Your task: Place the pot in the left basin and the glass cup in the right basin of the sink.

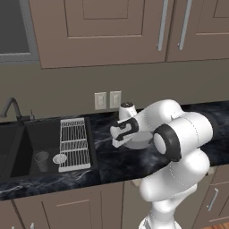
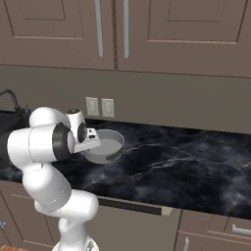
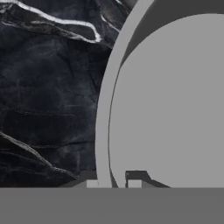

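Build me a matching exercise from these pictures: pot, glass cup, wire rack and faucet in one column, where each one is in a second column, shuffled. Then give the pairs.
Things:
1. pot
2. glass cup
3. wire rack
4. faucet

Places:
A. lying across the right side of the right basin
B. on the marble counter, its rim between the fingers
C. rising behind the sink, at the back wall
D. standing upright down in the right basin

Pairs: 1-B, 2-D, 3-A, 4-C
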{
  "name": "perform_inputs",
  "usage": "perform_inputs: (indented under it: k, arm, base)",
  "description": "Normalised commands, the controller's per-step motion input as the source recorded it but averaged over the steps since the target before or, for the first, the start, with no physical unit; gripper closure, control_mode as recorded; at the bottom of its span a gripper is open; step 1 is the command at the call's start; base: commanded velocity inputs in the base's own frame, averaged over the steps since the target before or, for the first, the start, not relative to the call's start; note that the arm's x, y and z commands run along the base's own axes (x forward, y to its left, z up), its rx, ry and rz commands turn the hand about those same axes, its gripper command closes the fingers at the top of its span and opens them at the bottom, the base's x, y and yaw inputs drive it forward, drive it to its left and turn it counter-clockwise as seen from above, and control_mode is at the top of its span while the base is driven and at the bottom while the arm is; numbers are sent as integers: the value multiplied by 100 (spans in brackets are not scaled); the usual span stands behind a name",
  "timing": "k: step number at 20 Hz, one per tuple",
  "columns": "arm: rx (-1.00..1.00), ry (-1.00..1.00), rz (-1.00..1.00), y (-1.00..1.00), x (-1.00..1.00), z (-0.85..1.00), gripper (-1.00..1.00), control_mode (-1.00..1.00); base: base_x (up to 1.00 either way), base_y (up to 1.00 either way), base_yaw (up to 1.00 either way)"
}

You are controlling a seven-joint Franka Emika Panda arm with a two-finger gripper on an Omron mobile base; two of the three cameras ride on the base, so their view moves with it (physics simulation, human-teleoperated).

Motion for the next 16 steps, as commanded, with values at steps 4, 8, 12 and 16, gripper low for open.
perform_inputs:
  k: [4,8,12,16]
  arm:
    - [-1,0,0,5,-5,15,100,-100]
    - [-3,7,2,7,-22,35,100,-100]
    - [0,5,4,6,-37,40,100,-100]
    - [0,0,3,1,-49,42,100,-100]
  base:
    - [0,0,0]
    - [0,0,0]
    - [0,0,0]
    - [0,0,0]
